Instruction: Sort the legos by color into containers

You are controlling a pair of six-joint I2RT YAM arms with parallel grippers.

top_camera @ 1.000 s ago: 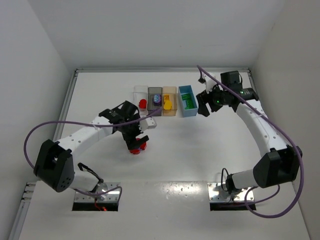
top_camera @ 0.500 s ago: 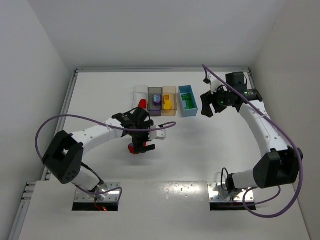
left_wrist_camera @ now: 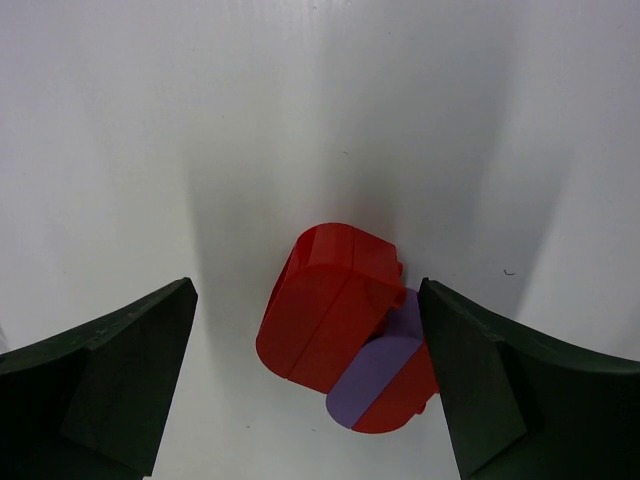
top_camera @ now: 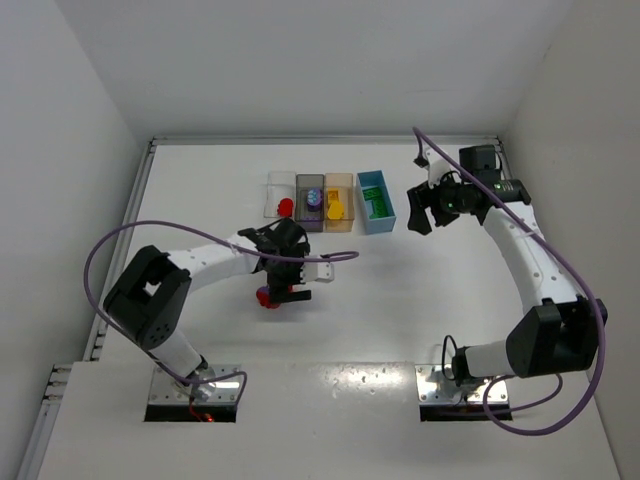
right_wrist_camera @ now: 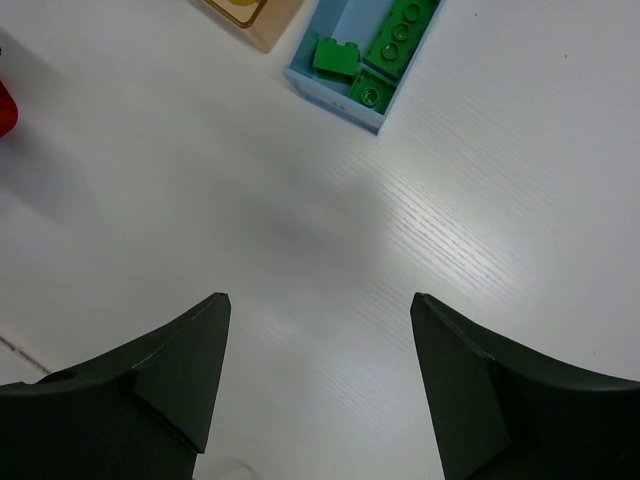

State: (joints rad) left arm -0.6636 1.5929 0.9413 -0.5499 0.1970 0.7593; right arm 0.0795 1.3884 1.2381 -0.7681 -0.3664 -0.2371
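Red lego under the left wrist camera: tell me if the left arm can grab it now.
Probably yes. The left gripper hangs open over the red lego, a finger on each side. A purple lego lies against it and may come along.

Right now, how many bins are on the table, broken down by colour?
clear bin: 1
smoky grey bin: 1
tan bin: 1
light blue bin: 1
Total: 4
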